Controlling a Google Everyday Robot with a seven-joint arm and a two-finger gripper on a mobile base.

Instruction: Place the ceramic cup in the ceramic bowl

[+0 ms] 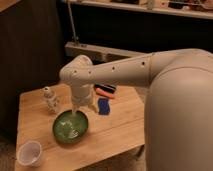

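Note:
The ceramic cup point(30, 153), small, plain and white, stands upright at the front left corner of the wooden table point(122, 131). The ceramic bowl point(71, 126), green, glossy and shallow, sits to the cup's right, near the table's middle. My gripper point(83, 106) hangs down from the white arm point(117, 71), just above and behind the bowl's far rim. It is well away from the cup. Nothing shows in it.
A small white speckled figurine point(50, 99) stands behind the bowl on the left. A blue object point(103, 106) and an orange one point(105, 93) lie right of the gripper. A dark wall and a metal rail point(95, 50) stand behind the table.

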